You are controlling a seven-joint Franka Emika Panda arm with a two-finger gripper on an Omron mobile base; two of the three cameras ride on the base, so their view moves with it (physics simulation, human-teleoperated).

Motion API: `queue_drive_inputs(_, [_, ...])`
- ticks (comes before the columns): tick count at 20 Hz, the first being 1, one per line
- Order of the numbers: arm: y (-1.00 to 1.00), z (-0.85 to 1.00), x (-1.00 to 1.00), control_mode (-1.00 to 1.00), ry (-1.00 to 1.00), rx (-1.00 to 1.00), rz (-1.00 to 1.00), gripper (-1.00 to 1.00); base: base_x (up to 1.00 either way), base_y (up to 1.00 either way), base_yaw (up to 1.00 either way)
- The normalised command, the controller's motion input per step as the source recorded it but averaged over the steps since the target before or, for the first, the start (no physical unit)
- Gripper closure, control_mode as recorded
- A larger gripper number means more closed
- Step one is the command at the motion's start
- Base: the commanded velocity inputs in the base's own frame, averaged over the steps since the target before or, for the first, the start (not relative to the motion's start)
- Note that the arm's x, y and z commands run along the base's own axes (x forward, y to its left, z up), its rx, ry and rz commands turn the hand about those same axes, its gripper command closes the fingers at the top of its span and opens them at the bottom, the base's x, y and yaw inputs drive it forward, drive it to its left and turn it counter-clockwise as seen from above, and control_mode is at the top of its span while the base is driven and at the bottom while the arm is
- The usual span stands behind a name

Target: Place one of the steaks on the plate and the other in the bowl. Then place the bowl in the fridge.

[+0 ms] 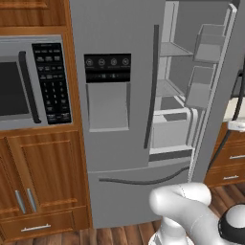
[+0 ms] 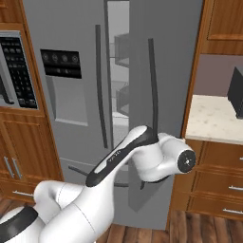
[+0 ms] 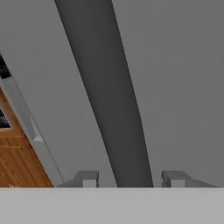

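Right up against the fridge (image 1: 115,119) is where the hand is parked. From the hand view, the 2 fingers (image 3: 89,178) sit 1 on each side of the long dark door handle (image 3: 109,96), which runs up between them. They're spread wider than the handle with a visible gap on both sides, so they're open and not holding anything.

From the left base view the fridge's right door (image 1: 217,95) is swung open, and you can see pale shelves (image 1: 174,50) inside plus a couple of door bins (image 1: 210,43). Its left door, the one with the dispenser panel (image 1: 107,68), is closed. A curved dark handle (image 1: 143,181) runs across the drawer at the bottom. There's a built-in microwave (image 1: 28,83) with a black keypad set into the wood cabinets (image 1: 43,186) to the left of the fridge.

From the right base view the white arm (image 2: 118,161) reaches forward from the lower left toward the opened door, which is seen from its outer face there, with its handle (image 2: 153,85) running vertically. To the right there's a pale stone surface (image 2: 213,118) over wooden drawers, with a dark object (image 2: 236,92) at the edge of the frame that I can't make out.

Can't spot the steaks, plate or bowl anywhere from these angles.
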Motion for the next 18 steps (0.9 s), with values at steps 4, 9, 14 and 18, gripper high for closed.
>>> queue_drive_inputs(4, [-0.04, 0.0, -0.2, -1.0, -0.03, 0.0, 0.0, -1.0, 0.0, 0.0, 0.0])
queue_drive_inputs(9, [-0.12, 0.04, -0.51, -1.0, -0.09, 0.0, 0.0, -1.0, 0.0, 0.0, 0.0])
queue_drive_inputs(14, [0.0, 0.31, -0.34, -1.0, -0.29, -0.03, 0.04, -1.0, 0.0, 0.0, 0.0])
queue_drive_inputs(18, [-0.12, 0.34, -0.27, -1.0, -0.27, -0.04, 0.02, -1.0, 0.0, 0.0, 0.0])
